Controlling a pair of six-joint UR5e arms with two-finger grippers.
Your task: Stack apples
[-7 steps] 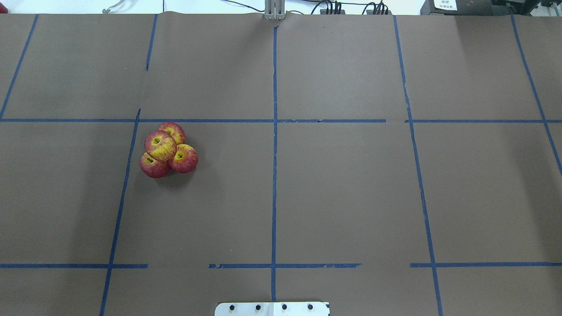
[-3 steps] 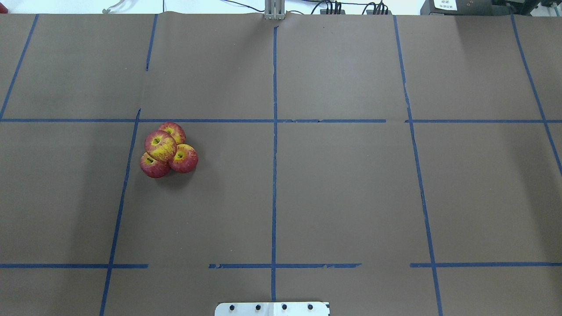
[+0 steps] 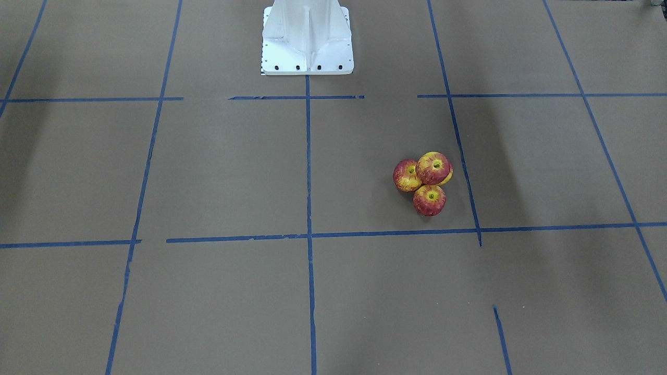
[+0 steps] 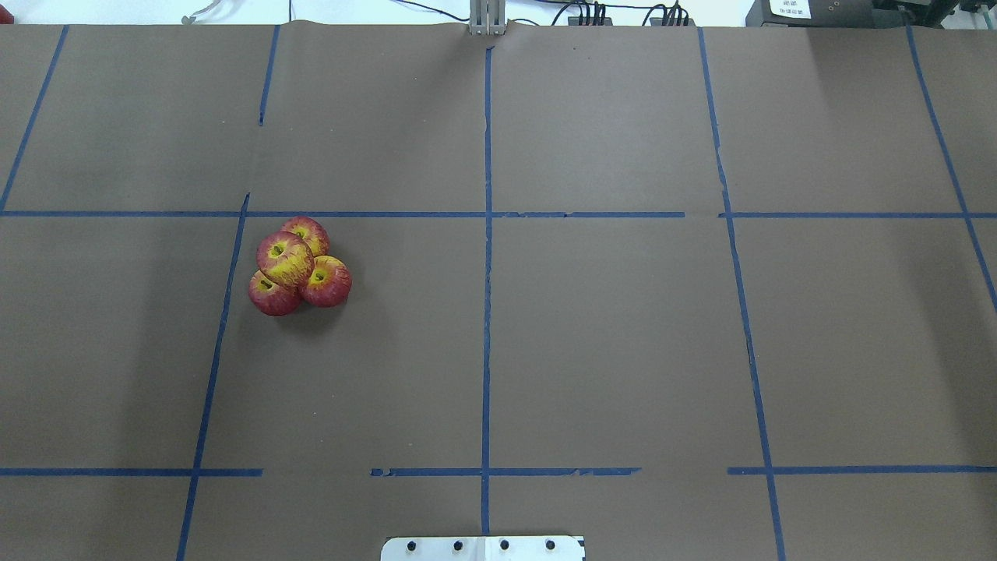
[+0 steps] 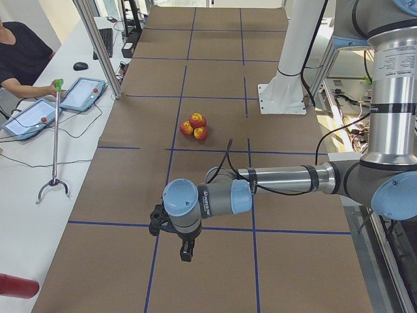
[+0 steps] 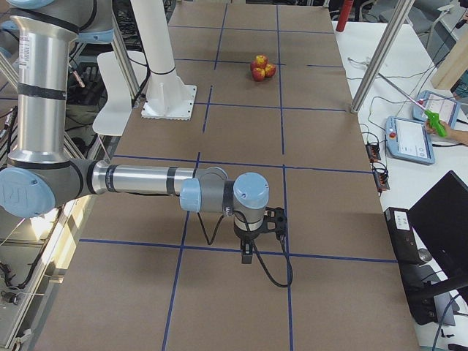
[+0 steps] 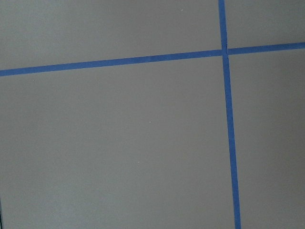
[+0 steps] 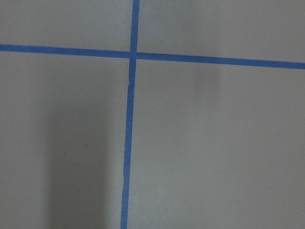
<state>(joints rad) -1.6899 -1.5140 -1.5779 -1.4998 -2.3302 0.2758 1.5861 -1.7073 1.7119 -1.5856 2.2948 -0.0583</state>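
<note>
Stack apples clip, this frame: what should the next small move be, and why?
Probably none: leave both arms where they are. The three base apples sit touching on the table with the top apple resting on them, and the left gripper and right gripper hang far from the pile.

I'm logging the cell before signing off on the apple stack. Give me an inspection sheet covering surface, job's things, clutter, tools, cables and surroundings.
surface: brown paper marked with a blue tape grid, lying flat.
job's things: four apples on the robot's left half, three touching on the paper and one resting on top of them.
clutter: nothing seen.
tools: left tool and right tool hang over bare paper, far from the apples; whether they are open or shut cannot be told.
cables: black cable loops below the right tool; more cables at the table's far edge.
surroundings: operator at a side table with tablets and a reacher stick.
</note>
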